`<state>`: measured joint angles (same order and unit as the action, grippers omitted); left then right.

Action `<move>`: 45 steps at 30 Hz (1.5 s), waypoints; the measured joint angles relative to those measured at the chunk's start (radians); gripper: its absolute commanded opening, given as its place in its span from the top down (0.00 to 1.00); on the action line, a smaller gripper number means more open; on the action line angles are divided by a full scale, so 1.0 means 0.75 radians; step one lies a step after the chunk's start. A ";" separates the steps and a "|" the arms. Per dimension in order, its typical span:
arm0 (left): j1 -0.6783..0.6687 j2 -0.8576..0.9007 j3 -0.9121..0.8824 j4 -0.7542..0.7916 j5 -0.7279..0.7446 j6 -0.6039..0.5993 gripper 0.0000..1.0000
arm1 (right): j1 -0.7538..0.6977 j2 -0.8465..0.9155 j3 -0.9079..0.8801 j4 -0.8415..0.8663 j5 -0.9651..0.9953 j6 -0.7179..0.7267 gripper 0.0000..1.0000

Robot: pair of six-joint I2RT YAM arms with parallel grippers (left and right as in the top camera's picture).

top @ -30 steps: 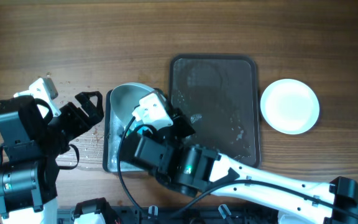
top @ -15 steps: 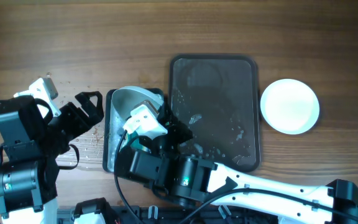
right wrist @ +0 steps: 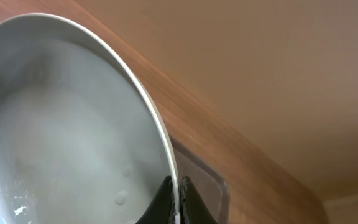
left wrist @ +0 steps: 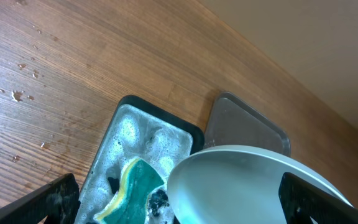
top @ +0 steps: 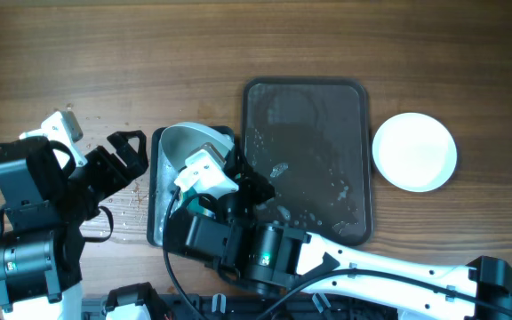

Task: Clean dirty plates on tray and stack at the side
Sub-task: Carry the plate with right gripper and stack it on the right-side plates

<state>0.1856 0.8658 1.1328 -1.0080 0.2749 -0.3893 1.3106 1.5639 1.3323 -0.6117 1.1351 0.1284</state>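
Observation:
My right gripper (right wrist: 176,194) is shut on the rim of a wet grey-white plate (right wrist: 61,137) and holds it tilted over the soapy basin (top: 156,191); the plate also shows from overhead (top: 185,142) and in the left wrist view (left wrist: 247,180). A green and yellow sponge (left wrist: 132,183) lies in the foam of the basin (left wrist: 126,127). My left gripper (top: 127,151) is open and empty, just left of the basin. The dark tray (top: 309,151) is wet with no plate on it. A clean white plate (top: 414,151) lies to its right.
Water drops and crumbs spot the wooden table (top: 114,191) left of the basin. The right arm (top: 327,258) stretches along the table's front edge, across the tray's near corner.
My right gripper tilted the plate and moved it a little toward the front over the basin between the earliest frame and half a second ago. Since then nothing has moved.

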 measured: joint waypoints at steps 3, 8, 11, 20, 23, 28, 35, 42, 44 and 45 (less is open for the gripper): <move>0.000 0.000 0.000 -0.001 0.000 0.000 0.00 | 0.003 0.001 0.000 0.059 0.026 -0.093 0.96; 0.000 0.000 0.000 -0.003 0.000 0.000 0.00 | 0.039 0.001 0.000 0.218 0.129 -0.311 0.96; 0.000 0.000 0.000 -0.003 0.000 0.000 0.00 | 0.065 0.001 0.000 0.270 0.156 -0.387 0.96; 0.000 0.000 0.000 -0.003 0.000 0.000 0.00 | 0.068 0.001 0.000 0.277 0.174 -0.464 0.96; 0.000 0.000 0.000 -0.003 0.000 0.000 0.00 | 0.068 0.001 0.000 0.279 0.174 -0.478 0.96; 0.000 0.000 0.000 -0.003 0.000 0.000 0.00 | 0.068 0.001 0.000 0.279 0.174 -0.479 0.96; 0.000 0.000 0.000 -0.003 0.000 0.000 0.00 | -0.001 0.001 0.013 0.088 0.100 -0.213 0.96; 0.000 0.000 0.000 -0.004 0.000 0.000 0.00 | -0.722 -0.001 0.012 -0.083 -1.152 0.339 0.96; 0.000 0.000 0.000 -0.004 0.000 0.000 0.00 | -0.873 -0.017 0.012 -0.111 -1.389 0.370 0.96; 0.000 0.000 0.000 -0.003 0.000 0.000 0.00 | -0.973 -0.040 0.012 -0.157 -1.515 0.397 0.96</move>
<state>0.1856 0.8658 1.1328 -1.0103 0.2749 -0.3893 0.5808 1.5337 1.3411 -0.7296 -0.0013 0.4259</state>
